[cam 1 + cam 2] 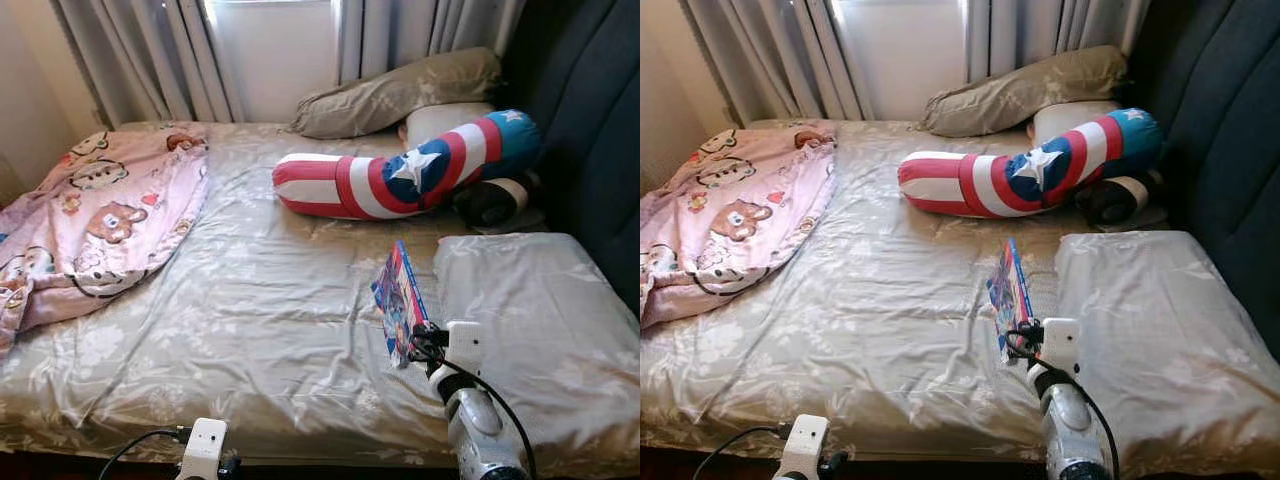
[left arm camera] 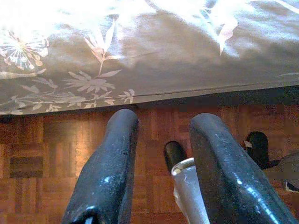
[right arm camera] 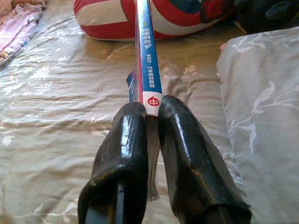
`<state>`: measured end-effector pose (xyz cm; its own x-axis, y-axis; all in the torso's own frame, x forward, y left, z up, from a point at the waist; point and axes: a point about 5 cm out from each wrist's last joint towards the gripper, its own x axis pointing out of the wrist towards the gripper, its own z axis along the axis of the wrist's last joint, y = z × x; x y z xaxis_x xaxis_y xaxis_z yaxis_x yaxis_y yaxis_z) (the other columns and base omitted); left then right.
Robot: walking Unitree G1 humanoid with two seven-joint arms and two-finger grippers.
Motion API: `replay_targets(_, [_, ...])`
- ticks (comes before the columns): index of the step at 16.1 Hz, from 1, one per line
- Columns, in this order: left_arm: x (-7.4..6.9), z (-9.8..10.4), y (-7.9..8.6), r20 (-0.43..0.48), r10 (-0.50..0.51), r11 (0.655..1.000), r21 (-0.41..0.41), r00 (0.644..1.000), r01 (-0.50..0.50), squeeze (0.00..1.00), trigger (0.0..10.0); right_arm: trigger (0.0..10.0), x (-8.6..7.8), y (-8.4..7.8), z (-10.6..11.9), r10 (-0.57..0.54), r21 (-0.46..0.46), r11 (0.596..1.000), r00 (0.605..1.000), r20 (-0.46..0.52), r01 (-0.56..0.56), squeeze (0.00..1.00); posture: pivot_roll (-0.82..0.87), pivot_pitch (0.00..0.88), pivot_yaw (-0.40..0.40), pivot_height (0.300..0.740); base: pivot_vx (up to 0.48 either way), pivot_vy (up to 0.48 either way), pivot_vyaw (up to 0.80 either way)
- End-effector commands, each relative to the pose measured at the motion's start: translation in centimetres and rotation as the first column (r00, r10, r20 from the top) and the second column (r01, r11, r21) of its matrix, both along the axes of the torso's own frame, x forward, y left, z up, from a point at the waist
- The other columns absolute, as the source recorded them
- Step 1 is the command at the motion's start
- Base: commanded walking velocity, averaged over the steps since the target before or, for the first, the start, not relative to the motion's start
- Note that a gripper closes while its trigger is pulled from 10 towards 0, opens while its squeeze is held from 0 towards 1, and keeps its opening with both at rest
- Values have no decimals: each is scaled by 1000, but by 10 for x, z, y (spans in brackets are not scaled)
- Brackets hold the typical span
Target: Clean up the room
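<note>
Right pincer [image 3: 147, 116] clenched on a book [image 1: 398, 298] held on edge above the bed [image 1: 250, 330], spine running far; left pincer [image 2: 161, 140] released, idle.

Thin book [image 1: 399, 300] with blue spine, colourful cover, stands on edge above bed sheet [image 1: 250, 320], pinched in right tool [image 3: 152, 112], beside grey pillow [image 1: 530, 320].

A home bedroom — bed [image 1: 250, 330], pillows [image 1: 400, 92], curtained window [image 1: 270, 50].

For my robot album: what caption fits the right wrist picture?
Right gripper pinching a blue book above the bed.
</note>
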<state>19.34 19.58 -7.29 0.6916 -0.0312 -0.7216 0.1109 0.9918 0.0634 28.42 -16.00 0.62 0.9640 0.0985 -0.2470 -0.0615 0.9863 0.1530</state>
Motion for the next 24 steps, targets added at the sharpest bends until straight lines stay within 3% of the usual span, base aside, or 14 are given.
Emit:
replay_targets(1, [-2,-1,2,-14,13,1000,1,1000,-13,0,10000,10000,7,0,12,8,-6,1000,998,66,-8,0,7,0,9,740,240,0,0])
replay_targets(10, [-2,-1,2,-13,15,1000,-1,1000,-15,0,10000,10000,2,1,8,21,8,1000,998,62,-22,0,4,0,3,740,269,0,0])
replay_targets(11, [-2,-1,2,-12,10,1000,14,1000,-10,0,10000,10000,1,0,7,-8,49,999,998,60,5,0,4,0,3,740,0,0,0])
replay_targets(17, [1,1,2,12,32,999,2,999,-32,0,10000,10000,0,-3,8,-48,85,995,996,71,42,0,1,0,4,740,0,0,0])
replay_targets(19, [9,6,1,54,34,999,-15,998,-33,0,10000,10000,1,-3,8,-73,116,991,995,64,65,0,7,0,4,740,0,0,0])
replay_targets(24, [56,41,-7,284,30,998,-68,958,-11,0,10000,10000,4,-2,9,-109,131,986,993,54,102,0,13,0,8,740,0,0,0])
